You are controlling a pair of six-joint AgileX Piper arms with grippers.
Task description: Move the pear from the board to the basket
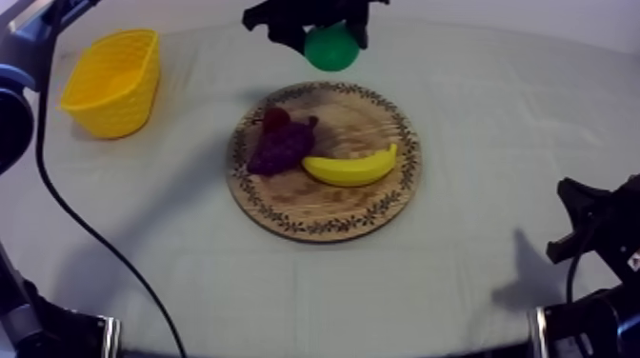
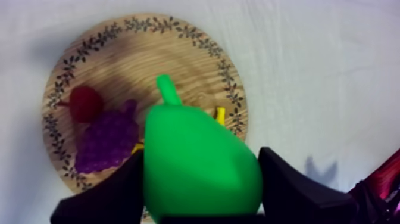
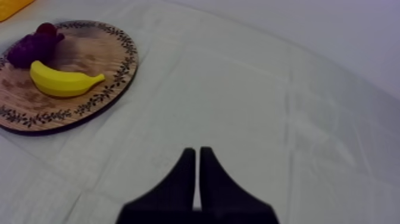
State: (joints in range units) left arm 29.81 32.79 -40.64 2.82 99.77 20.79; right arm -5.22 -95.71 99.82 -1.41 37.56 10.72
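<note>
Over the board's far rim, left pincer grips the pear, raised to clear the grapes.
Target basket well apart at left; right pincer closed empty, low aside.

The board lies at the middle of the table. The basket stands near the table's far left corner, well apart from the board. The grapes lie on the board's left half, and the small red fruit touches them on their far side. The banana lies just right of the grapes, its left end against them. The pear hangs above the table behind the board's far edge, between the fingers of the left gripper. The right gripper sits by the table's near right corner, well apart from the board, with nothing between its fingers
</note>
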